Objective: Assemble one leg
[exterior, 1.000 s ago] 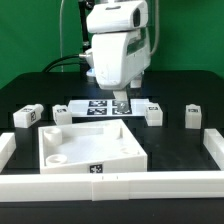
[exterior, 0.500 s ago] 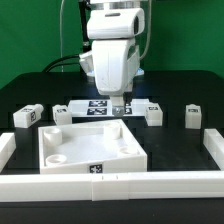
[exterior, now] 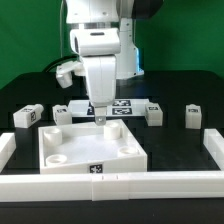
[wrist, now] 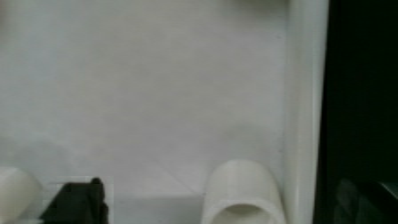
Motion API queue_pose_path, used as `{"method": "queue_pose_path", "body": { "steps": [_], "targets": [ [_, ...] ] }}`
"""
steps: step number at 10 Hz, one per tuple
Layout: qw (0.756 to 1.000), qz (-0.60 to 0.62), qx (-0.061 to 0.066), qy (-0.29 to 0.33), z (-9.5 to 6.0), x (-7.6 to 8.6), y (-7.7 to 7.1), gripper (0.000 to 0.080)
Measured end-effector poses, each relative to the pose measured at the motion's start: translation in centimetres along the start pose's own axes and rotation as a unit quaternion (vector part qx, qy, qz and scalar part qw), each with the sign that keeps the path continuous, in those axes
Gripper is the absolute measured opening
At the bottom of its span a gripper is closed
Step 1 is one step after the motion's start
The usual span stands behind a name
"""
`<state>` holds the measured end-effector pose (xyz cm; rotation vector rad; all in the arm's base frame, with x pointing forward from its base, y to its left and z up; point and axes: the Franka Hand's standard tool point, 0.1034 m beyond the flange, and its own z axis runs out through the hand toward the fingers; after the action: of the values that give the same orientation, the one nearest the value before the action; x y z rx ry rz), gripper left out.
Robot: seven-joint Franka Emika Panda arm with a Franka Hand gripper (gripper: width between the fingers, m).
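Four small white legs with black-and-white markers stand on the black table: two at the exterior view's left [exterior: 27,116] [exterior: 62,114] and two at its right [exterior: 153,113] [exterior: 193,116]. The large white square panel [exterior: 90,150] lies in front of them. My gripper [exterior: 99,118] hangs over the panel's far edge, right of the second leg, open and empty. In the wrist view the panel [wrist: 143,90] fills most of the picture. A round white corner boss [wrist: 240,195] lies between my dark fingertips [wrist: 71,202]. No leg shows there.
The marker board [exterior: 120,106] lies behind the panel, partly hidden by my arm. A low white wall [exterior: 110,183] runs along the front, with side pieces at the left [exterior: 6,148] and right [exterior: 212,145]. Black table shows in the wrist view [wrist: 356,100].
My arm has moved toward the exterior view's left and come down from over the marker board to the panel's far edge. The legs and the panel have not moved.
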<state>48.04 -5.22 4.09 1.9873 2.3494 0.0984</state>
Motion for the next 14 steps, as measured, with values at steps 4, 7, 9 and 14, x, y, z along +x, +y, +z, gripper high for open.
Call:
{"method": "queue_pose_path", "body": {
  "steps": [4, 7, 9, 14],
  "targets": [
    [1.0, -0.001, 0.021, 0.003, 2.7, -0.8, -0.7, 0.065],
    [1.0, 0.006, 0.028, 0.005, 3.3, -0.9, -0.7, 0.065],
    [0.999, 0.022, 0.028, 0.005, 3.2, -0.9, -0.7, 0.0522],
    [0.999, 0.022, 0.028, 0.005, 3.3, -0.9, -0.7, 0.0077]
  ]
}}
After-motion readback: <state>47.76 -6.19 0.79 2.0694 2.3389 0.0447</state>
